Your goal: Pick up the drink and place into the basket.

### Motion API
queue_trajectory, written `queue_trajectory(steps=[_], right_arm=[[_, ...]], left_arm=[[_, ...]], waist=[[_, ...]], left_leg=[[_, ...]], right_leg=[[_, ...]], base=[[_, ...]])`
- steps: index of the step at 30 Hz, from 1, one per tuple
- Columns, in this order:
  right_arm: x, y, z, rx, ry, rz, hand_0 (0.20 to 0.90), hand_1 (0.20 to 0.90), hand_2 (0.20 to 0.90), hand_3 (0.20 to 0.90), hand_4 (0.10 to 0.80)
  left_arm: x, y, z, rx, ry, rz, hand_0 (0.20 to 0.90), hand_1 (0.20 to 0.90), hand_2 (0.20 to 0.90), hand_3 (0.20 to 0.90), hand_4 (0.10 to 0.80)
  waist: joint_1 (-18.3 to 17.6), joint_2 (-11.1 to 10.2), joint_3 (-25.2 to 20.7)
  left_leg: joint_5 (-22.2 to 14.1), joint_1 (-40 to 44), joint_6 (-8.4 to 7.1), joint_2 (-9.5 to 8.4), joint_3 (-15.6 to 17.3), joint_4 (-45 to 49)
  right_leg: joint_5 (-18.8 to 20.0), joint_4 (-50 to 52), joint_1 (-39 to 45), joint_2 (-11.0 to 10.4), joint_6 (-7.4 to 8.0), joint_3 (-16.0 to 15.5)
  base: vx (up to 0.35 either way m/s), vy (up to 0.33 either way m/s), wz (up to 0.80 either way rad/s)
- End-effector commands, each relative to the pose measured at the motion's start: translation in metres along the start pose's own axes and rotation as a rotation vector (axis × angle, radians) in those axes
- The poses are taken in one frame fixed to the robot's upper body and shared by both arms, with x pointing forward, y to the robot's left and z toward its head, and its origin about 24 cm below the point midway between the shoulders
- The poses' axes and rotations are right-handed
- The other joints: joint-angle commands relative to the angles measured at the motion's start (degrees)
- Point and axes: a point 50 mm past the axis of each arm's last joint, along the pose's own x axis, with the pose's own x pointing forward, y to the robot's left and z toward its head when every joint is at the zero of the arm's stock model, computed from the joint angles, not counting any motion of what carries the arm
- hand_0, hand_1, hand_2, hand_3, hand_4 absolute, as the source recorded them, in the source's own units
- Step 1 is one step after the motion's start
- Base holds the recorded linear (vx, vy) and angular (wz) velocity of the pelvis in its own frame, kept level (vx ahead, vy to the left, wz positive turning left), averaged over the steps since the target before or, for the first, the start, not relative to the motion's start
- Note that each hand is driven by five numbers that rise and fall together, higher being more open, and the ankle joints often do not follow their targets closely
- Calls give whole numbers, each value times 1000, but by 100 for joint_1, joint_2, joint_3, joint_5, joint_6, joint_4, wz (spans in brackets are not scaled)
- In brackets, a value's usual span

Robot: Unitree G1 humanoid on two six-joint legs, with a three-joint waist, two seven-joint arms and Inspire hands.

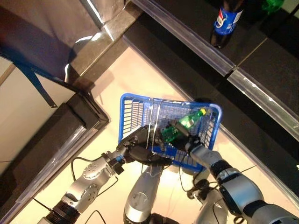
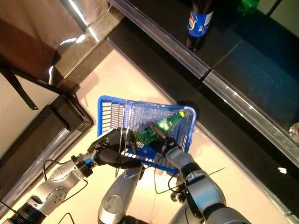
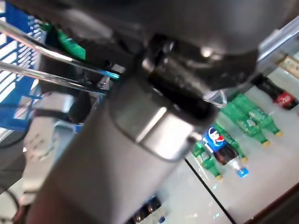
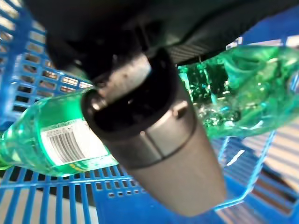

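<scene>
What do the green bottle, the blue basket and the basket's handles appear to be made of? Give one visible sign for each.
Green bottle: probably clear tinted plastic; light shines through it and a paper-like label wraps it.
Blue basket: looks like moulded matt plastic, with slotted lattice walls.
Handles: seemingly bare metal wire, thin and glinting silver.
The right hand holds the bottle over the basket; the left hand grips the handles.

No word or number can be read clearly. The green bottle (image 4: 243,93), lying in the blue basket (image 1: 136,105), carries a white patch with a black barcode (image 4: 70,145) on its label; the small digits under it are not legible. Beyond the basket, on the dark shelf (image 1: 261,70), a dark cola bottle (image 1: 227,19) has a blue label with a round emblem; its letters cannot be made out.
</scene>
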Motion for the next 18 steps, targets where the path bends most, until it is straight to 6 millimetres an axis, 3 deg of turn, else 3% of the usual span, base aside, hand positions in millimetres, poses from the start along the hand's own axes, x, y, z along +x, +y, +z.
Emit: queue_trajectory(steps=[1, 2, 3, 4, 5, 11, 18], right_arm=[[10, 78, 20, 30, -32, 241, 371, 371, 371, 282, 182], [10, 81, 22, 29, -36, 238, 373, 373, 373, 285, 185], [10, 84, 23, 25, -37, 240, 467, 467, 467, 395, 295], [10, 89, 25, 14, -35, 243, 827, 827, 827, 815, 715], [10, 91, 26, 6, -34, 246, 900, 900, 900, 900, 800], [12, 106, 23, -54, -13, 270, 900, 900, 900, 900, 800], [8, 119, 13, -173, 3, 452, 900, 900, 900, 900, 800]], left_arm=[[18, -68, 101, 140, -561, -440, 300, 300, 300, 200, 100], [18, -69, 101, 141, -568, -447, 300, 300, 300, 200, 100], [19, -70, 102, 141, -574, -454, 300, 300, 300, 200, 100], [19, -72, 103, 139, -581, -467, 300, 300, 300, 200, 100], [19, -73, 103, 136, -582, -473, 300, 300, 300, 200, 100], [24, -75, 103, 125, -578, -467, 300, 300, 300, 200, 100], [20, -70, 99, 121, -567, -445, 300, 300, 300, 200, 100]], waist=[[8, 532, -139], [5, 552, -139], [7, 570, -139], [7, 595, -139], [9, 606, -139], [48, 652, -139], [51, 591, -139]], left_leg=[[-720, 33, 328, -110, -65, 621], [-717, 28, 330, -114, -62, 623], [-716, 16, 335, -119, -59, 628], [-711, 4, 350, -137, -58, 627], [-706, -4, 353, -150, -58, 625], [-673, -39, 354, -186, -54, 610], [-658, -84, 355, -155, -20, 608]], right_leg=[[1098, -418, -166, 135, -272, 81], [1092, -408, -182, 132, -277, 93], [1088, -395, -203, 124, -280, 102], [1080, -381, -230, 120, -289, 111], [1080, -376, -244, 114, -293, 116], [1090, -340, -311, 84, -284, 126], [1110, -324, -352, 63, -258, 105]], base=[[10, 42, -1], [8, 44, 0], [7, 50, 0], [5, 44, 0], [8, 45, 0], [2, 5, 0], [0, 0, 0]])
